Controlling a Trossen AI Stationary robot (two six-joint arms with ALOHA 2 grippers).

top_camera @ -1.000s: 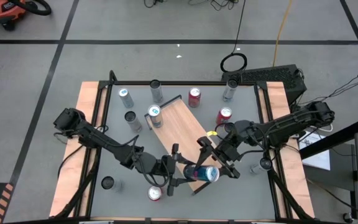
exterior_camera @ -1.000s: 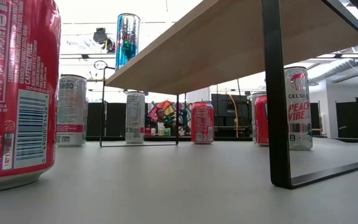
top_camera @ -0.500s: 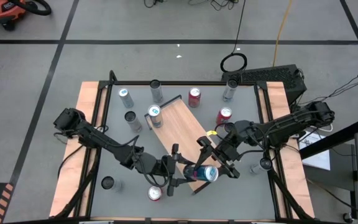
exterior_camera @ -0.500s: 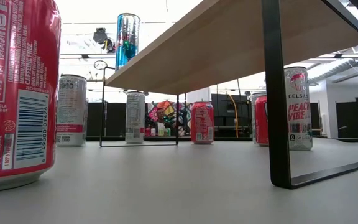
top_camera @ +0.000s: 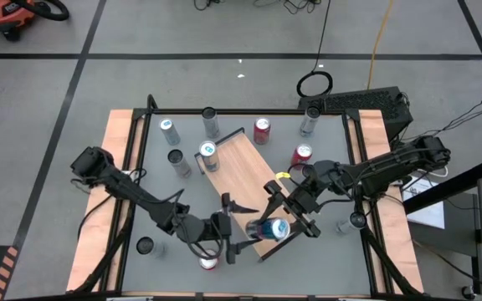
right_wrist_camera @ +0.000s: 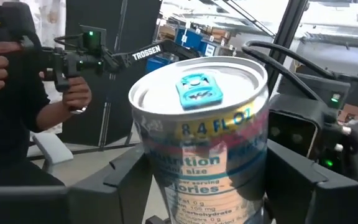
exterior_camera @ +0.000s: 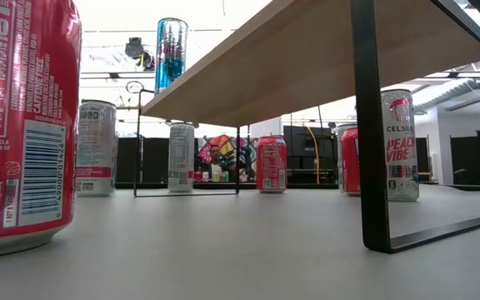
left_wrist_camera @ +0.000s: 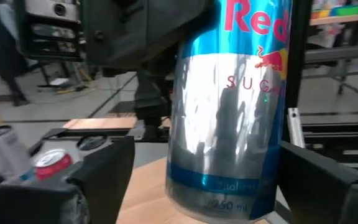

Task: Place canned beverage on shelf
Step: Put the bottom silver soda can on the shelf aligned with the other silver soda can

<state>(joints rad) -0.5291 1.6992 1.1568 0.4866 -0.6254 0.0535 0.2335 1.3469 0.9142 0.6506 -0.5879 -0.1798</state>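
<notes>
While the right hand grips the blue-and-silver can across its body, its two fingers press on opposite sides just under the can's top, where a blue pull tab shows. This can sits over the near end of the shelf, the light wooden board on its thin black frame that runs aslant across the middle of the bench. In the left wrist view the can's foot looks close to the wood, though I cannot tell whether it touches.

Just beside it, the left hand stands spread wide, its fingers flanking the can with a clear gap on one side only, holding nothing.

Farther along the shelf, at its far end, a slim blue can stands upright. Around the shelf, on the bench itself, stand other cans: a red can by the left hand, two red ones toward the far side, and several silver ones near the far left corner.

Beyond the bench, the right wrist view catches a person's hand on a dark control rig.
</notes>
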